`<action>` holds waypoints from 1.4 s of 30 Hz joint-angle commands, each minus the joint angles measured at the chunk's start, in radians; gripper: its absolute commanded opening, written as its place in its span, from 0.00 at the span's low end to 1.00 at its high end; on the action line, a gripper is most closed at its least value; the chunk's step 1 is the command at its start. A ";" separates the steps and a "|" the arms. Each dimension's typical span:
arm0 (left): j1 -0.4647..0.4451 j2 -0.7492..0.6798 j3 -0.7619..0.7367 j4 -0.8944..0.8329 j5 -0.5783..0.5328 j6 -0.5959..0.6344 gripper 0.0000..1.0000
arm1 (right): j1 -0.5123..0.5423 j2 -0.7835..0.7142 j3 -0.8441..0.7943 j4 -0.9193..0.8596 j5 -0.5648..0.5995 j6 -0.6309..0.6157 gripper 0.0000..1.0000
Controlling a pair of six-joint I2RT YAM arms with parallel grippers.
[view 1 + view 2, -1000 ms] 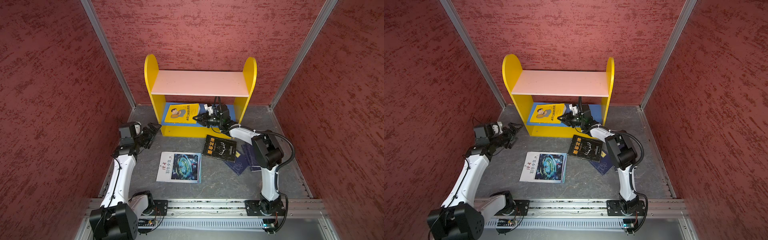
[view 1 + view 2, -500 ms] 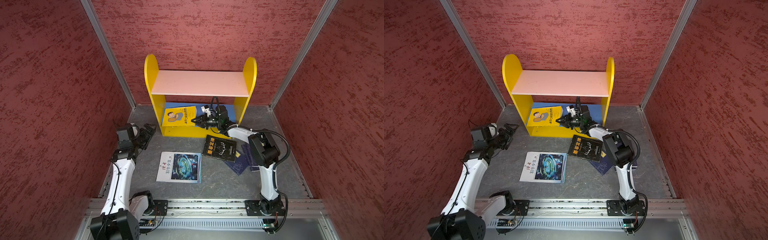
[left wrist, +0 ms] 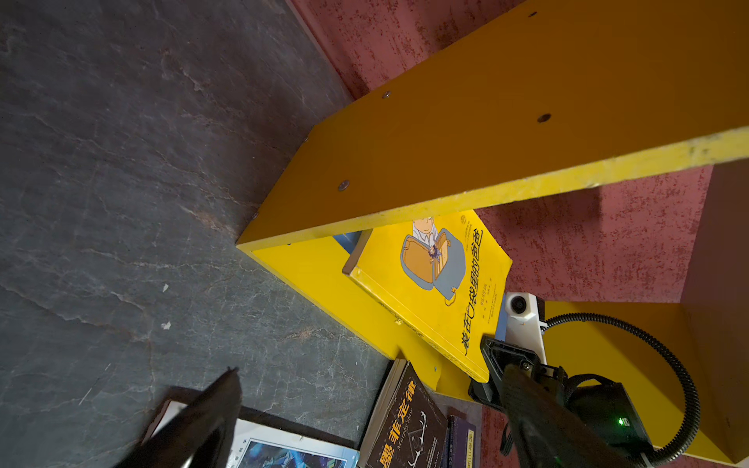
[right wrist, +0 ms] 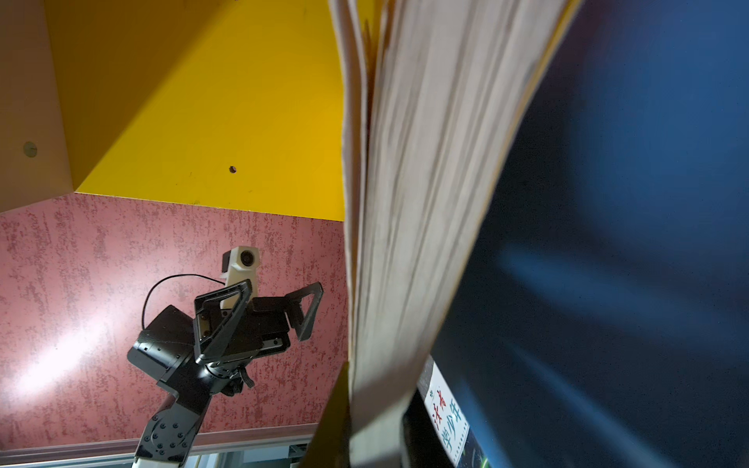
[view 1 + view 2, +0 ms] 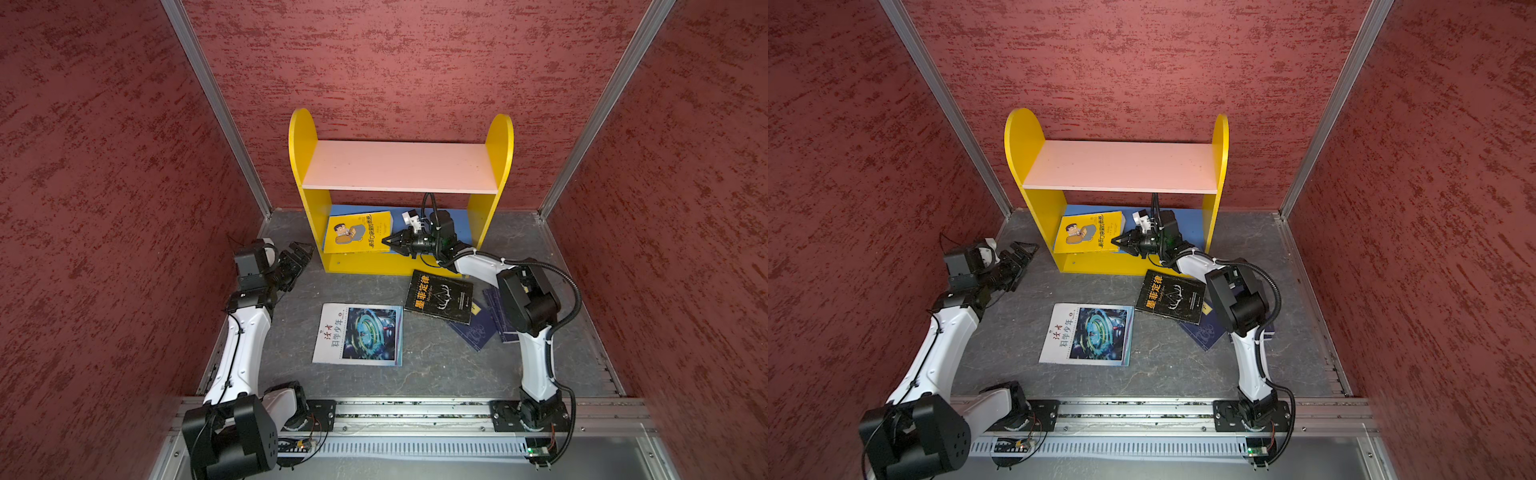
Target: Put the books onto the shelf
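The shelf [image 5: 399, 166] [image 5: 1121, 166] stands against the back wall. A yellow cartoon-cover book [image 5: 357, 232] [image 5: 1086, 232] [image 3: 429, 279] rests tilted on its blue lower board, one edge raised. My right gripper [image 5: 386, 241] [image 5: 1115, 241] is shut on that book's right edge; its pages [image 4: 405, 202] fill the right wrist view. My left gripper [image 5: 305, 249] [image 5: 1030, 247] [image 4: 283, 289] hangs open and empty left of the shelf's side. On the floor lie the white magazine [image 5: 359, 334] [image 5: 1088, 334], the black book [image 5: 440, 297] [image 5: 1171, 297] and navy books [image 5: 473, 332] [image 5: 1202, 332] partly under it and under my right arm.
Red textured walls close in on the left, the back and the right. A metal rail [image 5: 415, 411] carrying both arm bases runs along the front. The pink upper board lies just above my right wrist. Grey floor [image 5: 436, 374] shows between the magazine and the rail.
The right gripper has kept its hold on the tilted yellow book and moved it a little to the left. The left arm shifted only slightly.
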 commanded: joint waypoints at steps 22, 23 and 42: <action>0.008 0.039 -0.017 0.128 0.009 0.024 0.99 | -0.001 0.053 0.122 -0.058 0.119 -0.031 0.05; 0.009 0.056 -0.005 0.130 0.016 0.022 0.99 | -0.002 0.051 0.113 -0.057 0.121 -0.028 0.05; -0.011 0.138 0.019 0.184 0.049 0.020 0.99 | -0.001 -0.014 -0.053 0.048 0.203 0.051 0.04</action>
